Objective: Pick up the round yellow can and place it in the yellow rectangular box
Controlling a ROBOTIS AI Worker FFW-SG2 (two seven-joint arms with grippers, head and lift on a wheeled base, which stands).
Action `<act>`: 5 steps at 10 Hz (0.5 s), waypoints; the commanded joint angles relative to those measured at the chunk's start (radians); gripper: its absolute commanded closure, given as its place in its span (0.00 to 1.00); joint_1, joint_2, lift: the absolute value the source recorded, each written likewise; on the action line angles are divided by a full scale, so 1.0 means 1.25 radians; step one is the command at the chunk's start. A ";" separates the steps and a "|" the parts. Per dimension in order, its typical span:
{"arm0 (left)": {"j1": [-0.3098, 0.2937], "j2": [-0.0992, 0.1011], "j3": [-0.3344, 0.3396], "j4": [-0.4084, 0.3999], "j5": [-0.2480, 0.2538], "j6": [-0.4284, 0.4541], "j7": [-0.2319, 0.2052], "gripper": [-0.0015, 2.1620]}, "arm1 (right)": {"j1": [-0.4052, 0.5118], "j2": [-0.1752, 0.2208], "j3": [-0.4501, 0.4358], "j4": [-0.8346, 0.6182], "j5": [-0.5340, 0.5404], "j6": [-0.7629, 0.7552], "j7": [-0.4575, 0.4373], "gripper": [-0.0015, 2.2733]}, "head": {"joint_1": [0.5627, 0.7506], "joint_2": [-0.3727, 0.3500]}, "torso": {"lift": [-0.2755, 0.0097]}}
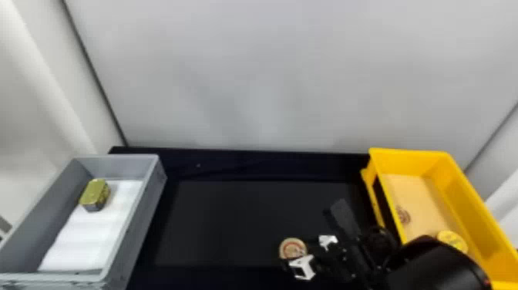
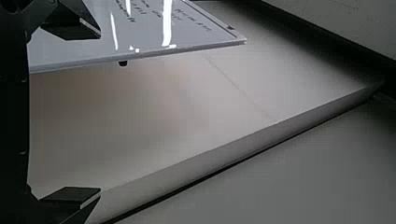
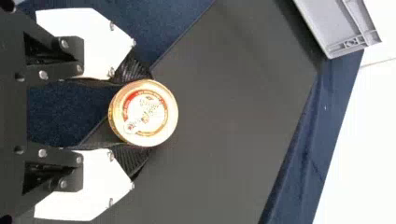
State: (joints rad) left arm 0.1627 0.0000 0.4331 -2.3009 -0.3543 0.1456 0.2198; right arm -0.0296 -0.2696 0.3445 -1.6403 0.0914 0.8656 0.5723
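Note:
In the head view my right gripper (image 1: 308, 251) is low at right of centre, at the round can (image 1: 291, 248) over the black mat. The right wrist view has the can's pale lid (image 3: 144, 113) with a red ring and gold rim facing the camera, and my right gripper (image 3: 140, 114) closing on its sides. The yellow rectangular box (image 1: 468, 196) lies to the right; a round yellow can (image 1: 451, 240) inside is partly covered by the right arm. My left gripper (image 2: 99, 112) stands open, nothing between its fingers, in the left wrist view.
At the left is a grey box (image 1: 135, 227) with a white liner and a greenish-gold tin (image 1: 94, 194). A black mat (image 1: 239, 220) spans the middle. The right arm passes over the yellow box's near left side. A pale wall (image 1: 250, 77) rises behind.

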 commanded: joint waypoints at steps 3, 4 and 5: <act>0.001 -0.002 0.002 0.001 0.000 0.004 0.001 0.05 | 0.004 0.000 -0.014 -0.073 0.001 0.032 0.003 0.32 | 0.70 0.53 | 0.76; 0.001 -0.002 0.002 0.002 0.000 0.004 0.001 0.05 | 0.004 -0.001 -0.020 -0.116 0.004 0.053 -0.002 0.32 | 0.70 0.53 | 0.76; 0.000 -0.002 0.001 0.004 0.000 0.005 0.001 0.05 | 0.003 0.000 -0.030 -0.155 0.008 0.064 -0.002 0.32 | 0.70 0.53 | 0.76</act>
State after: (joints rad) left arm 0.1641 0.0000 0.4352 -2.2982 -0.3543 0.1505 0.2208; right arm -0.0248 -0.2709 0.3207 -1.7666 0.0958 0.9195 0.5709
